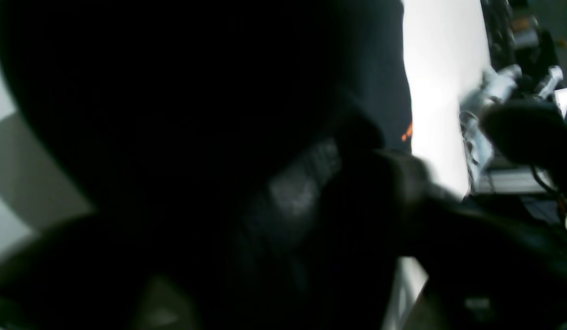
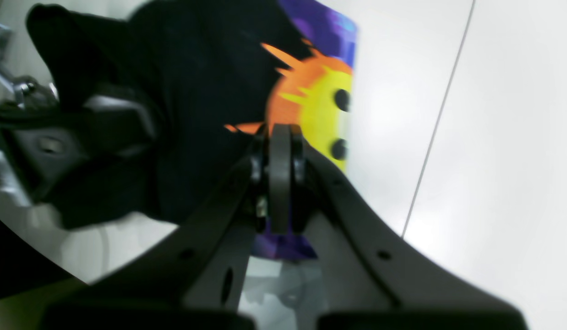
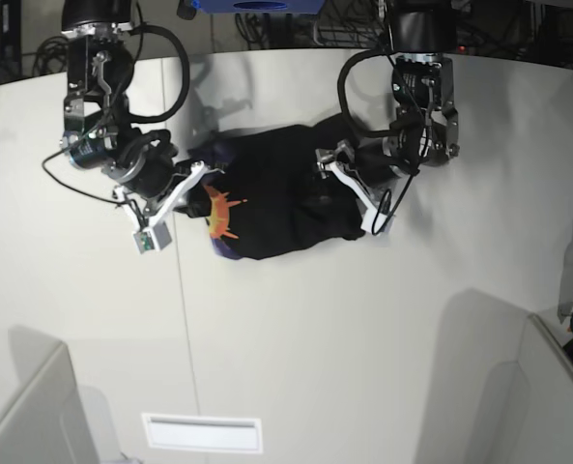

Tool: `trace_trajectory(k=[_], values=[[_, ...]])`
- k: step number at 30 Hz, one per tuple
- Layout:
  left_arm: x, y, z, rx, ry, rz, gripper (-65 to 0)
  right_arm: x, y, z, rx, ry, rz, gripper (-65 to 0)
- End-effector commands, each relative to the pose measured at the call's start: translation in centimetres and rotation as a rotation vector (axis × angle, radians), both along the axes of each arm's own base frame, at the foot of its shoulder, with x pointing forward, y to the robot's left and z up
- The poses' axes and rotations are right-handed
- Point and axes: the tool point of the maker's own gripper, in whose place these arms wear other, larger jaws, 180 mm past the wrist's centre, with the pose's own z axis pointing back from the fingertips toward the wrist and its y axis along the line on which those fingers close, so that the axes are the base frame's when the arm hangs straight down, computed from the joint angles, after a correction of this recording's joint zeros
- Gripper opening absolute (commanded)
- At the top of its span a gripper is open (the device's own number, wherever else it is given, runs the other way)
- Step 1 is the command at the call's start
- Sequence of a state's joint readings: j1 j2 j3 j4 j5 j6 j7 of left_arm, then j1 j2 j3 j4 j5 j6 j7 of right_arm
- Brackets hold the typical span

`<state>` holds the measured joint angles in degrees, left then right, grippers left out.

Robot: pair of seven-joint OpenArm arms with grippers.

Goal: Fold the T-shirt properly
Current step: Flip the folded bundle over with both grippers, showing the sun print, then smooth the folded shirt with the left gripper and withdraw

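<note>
The black T-shirt (image 3: 276, 213) lies bunched in the middle of the white table (image 3: 363, 338), stretched between my two grippers. Its orange sun-face print on purple (image 3: 220, 215) shows at its left end. In the right wrist view my right gripper (image 2: 280, 137) is shut on the printed edge (image 2: 320, 101) of the shirt (image 2: 205, 91); in the base view this gripper (image 3: 201, 186) is at the shirt's left end. My left gripper (image 3: 336, 174) is at the shirt's right end. In the left wrist view black cloth (image 1: 173, 91) fills most of the picture around that gripper (image 1: 352, 169), which is still open.
A seam (image 3: 185, 319) runs across the table toward the front. A white rectangular plate (image 3: 201, 432) sits near the front edge. Grey partitions stand at the front left (image 3: 25, 416) and front right (image 3: 547, 387). Cables lie behind the table's back edge.
</note>
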<state>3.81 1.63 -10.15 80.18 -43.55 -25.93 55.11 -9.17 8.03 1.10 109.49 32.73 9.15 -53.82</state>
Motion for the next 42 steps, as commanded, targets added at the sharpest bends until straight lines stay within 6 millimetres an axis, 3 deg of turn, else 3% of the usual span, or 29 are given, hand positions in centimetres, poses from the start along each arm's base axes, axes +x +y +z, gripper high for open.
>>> trace_trajectory(k=[1,4,8,11,13,20,24,31,38,42], values=[[-0.9,0.7,-1.1,0.050,0.051,-0.022,-35.9,0.9,-0.7,1.3,0.003,-0.055,-0.019,-65.0],[0.1,1.3,-0.7,0.067,0.036,-0.026,-64.7,1.0,-2.8,1.7,-0.008,-0.068,-0.081,-65.0],[1.2,3.4,-1.5,0.140,0.099,0.002,-65.0,1.0,-5.7,2.2,-0.025,-0.084,-0.167,-65.0],[2.0,3.1,-0.9,0.283,0.080,-0.197,-65.0,0.6,-8.3,2.0,-0.044,-0.073,-0.239,-65.0],[2.5,3.1,-0.3,0.388,0.047,-0.334,-65.0,-0.1,-8.9,1.5,-0.050,-0.058,-0.258,-65.0],[3.0,-0.5,1.8,0.726,-0.153,-0.867,-65.0,-1.5,-9.1,0.3,-0.058,-0.016,-0.258,-65.0],[3.6,-3.3,3.5,0.847,-0.355,-1.042,-65.0,-1.9,-9.0,0.1,-0.057,-0.005,-0.258,-65.0],[4.4,-6.3,3.1,1.106,-0.644,-1.186,-65.0,-3.4,-9.2,-1.2,-0.068,0.045,-0.268,-65.0],[3.0,-9.5,2.6,1.117,-0.925,-1.344,-65.0,-5.1,-9.3,-2.8,-0.070,0.105,-0.273,-65.0],[2.6,-9.2,1.6,1.155,-0.976,-1.435,-65.0,-5.3,-9.3,-3.0,-0.071,0.111,-0.273,-65.0]])
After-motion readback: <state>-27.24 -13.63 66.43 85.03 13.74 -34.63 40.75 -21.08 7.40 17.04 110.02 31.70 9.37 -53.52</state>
